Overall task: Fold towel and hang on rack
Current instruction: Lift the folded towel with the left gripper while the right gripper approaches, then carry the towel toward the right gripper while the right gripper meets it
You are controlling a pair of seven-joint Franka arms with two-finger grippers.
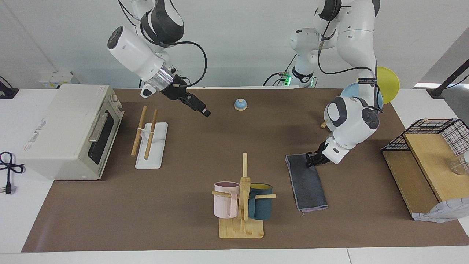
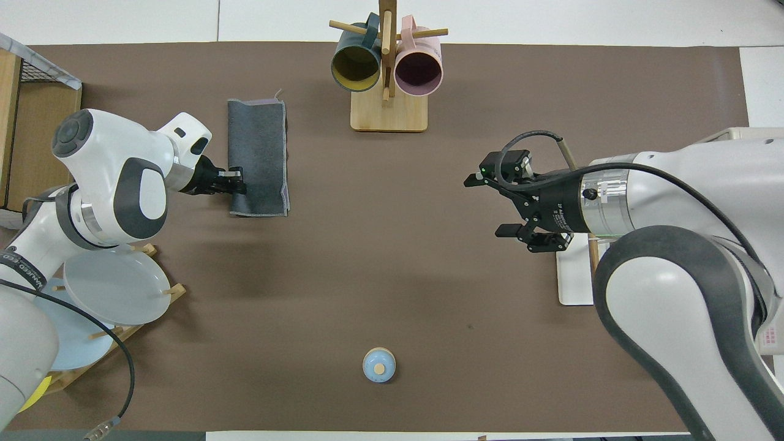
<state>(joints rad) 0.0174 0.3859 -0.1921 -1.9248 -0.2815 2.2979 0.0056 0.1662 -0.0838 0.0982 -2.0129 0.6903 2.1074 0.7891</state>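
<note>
Brown-matted tabletop (image 1: 183,220): a grey towel (image 1: 307,183), soft and limp, lies folded flat. Left gripper (image 1: 312,160) jaws touch its robot-side edge — closed or not, I cannot tell. Right gripper (image 1: 206,113) jaws open over bare mat beside the rack (image 1: 150,141).

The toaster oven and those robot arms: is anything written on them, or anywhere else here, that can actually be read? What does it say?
Nothing here can be read for certain.
Toaster oven: a faint mark on its top, too blurred to read.
Left arm: a black band with small white lettering, too small to read.
Right arm: a small label at the view's edge, unreadable.
Towel, rack, mugs: no writing seen.
</note>
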